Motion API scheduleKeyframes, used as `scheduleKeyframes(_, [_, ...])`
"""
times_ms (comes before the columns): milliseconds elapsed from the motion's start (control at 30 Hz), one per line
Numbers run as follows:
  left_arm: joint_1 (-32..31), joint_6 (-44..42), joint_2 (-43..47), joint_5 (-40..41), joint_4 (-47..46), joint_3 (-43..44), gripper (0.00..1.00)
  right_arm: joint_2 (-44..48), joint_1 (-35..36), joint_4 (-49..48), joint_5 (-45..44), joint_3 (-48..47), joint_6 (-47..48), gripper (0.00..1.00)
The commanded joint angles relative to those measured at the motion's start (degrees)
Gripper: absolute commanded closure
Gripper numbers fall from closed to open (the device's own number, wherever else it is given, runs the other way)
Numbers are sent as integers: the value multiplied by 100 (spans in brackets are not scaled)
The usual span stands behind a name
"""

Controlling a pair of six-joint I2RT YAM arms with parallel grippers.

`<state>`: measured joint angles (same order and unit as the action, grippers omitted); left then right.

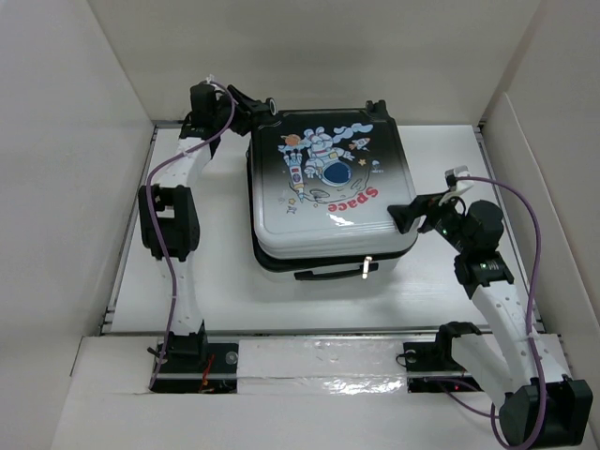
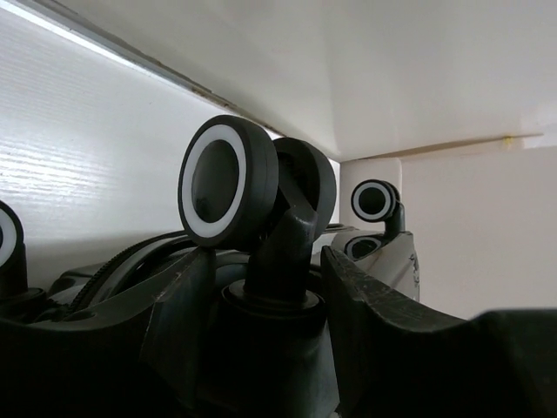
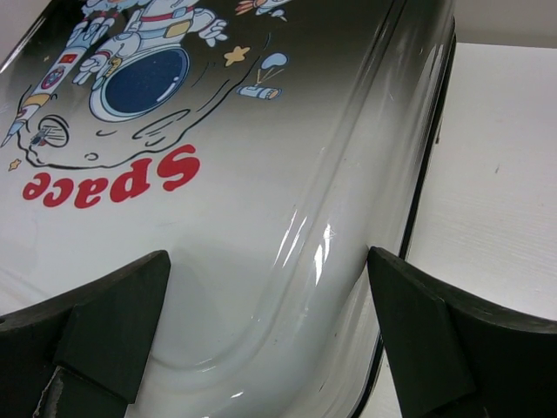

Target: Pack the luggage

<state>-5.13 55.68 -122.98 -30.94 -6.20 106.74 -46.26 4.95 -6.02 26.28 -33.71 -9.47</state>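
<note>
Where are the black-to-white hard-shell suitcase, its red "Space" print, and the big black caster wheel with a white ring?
suitcase (image 1: 328, 183): top external view, middle of its printed lid.
red "Space" print (image 3: 104, 185): right wrist view, its middle letters.
caster wheel (image 2: 216, 184): left wrist view, dark hub inside the ring.

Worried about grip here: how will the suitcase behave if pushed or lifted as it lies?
The luggage has a glossy, rounded shell, so the open right gripper would probably slip on it rather than clamp. It lies flat with its caster wheels sticking out sideways, so a push should slide it, not roll it. The hard shell is likely stiff.
</note>
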Motion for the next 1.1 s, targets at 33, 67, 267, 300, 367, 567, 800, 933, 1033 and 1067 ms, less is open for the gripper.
scheduleKeyframes(33, [-173,206,1082,-518,-373,620,98,-208,59,215,210,-126,95,0])
scheduleKeyframes(67, [-173,232,1196,-510,-417,568,99,-217,59,259,228,-222,95,0])
scheduleKeyframes(267, [-173,215,1495,-325,-339,435,100,20,59,400,518,-741,-115,0])
scheduleKeyframes(300, [-173,224,1531,-290,-330,444,100,73,59,478,518,-994,-246,0])
scheduleKeyframes(367, [-173,215,1627,-290,-312,488,100,161,59,671,597,-1346,-257,0])
scheduleKeyframes(567, [-173,-65,2127,-106,-22,235,100,293,59,1481,1001,-2438,-239,0])
scheduleKeyframes(800, [-6,-180,2761,106,-539,-1530,100,486,59,1815,1037,-2342,-99,0])
scheduleKeyframes(933, [47,-215,2779,123,-725,-1928,100,959,59,1929,1107,-2166,-28,12])
scheduleKeyframes(1033, [47,-355,2613,211,-646,-1824,100,1398,59,2130,1195,-1938,-37,63])
scheduleKeyframes(1067, [47,-382,2456,220,-585,-1762,100,1514,59,2158,1343,-1833,-28,79])
